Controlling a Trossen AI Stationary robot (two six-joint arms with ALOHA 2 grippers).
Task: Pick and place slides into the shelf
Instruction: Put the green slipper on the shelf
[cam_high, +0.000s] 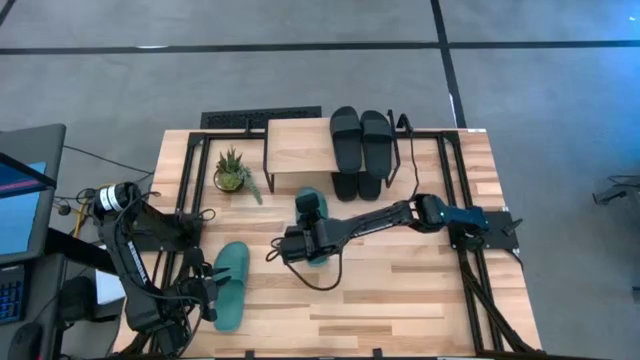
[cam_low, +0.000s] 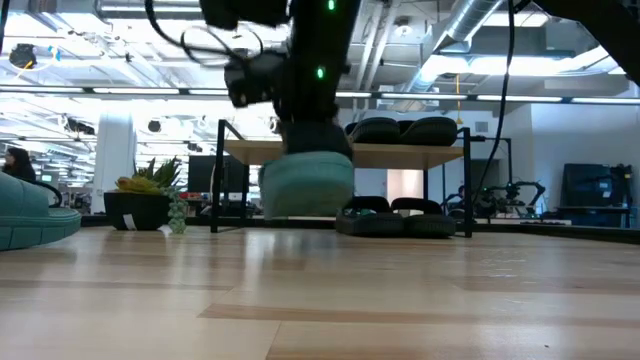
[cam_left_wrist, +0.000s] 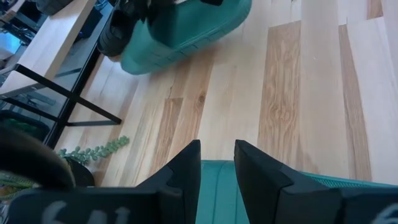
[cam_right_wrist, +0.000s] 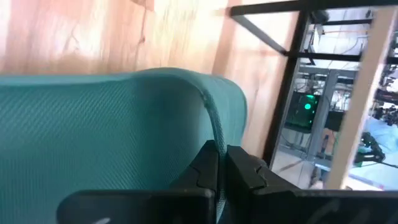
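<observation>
With the right gripper (cam_right_wrist: 217, 163) pinched tight on the strap edge of the teal slide (cam_high: 312, 222) at table centre, carry it level toward the shelf (cam_high: 300, 147) at twelve o'clock (black pairs already sit there), tucking it under the board without clipping the frame

A small potted succulent (cam_high: 232, 170) with spiky green leaves stands on the wooden table (cam_high: 400, 290) near its far left corner. A trailing green sprig (cam_high: 254, 186) lies beside the pot. A black grated panel (cam_high: 232, 120) sits along the table's far edge. A monitor (cam_high: 22, 195) stands beyond the table's left edge.
</observation>
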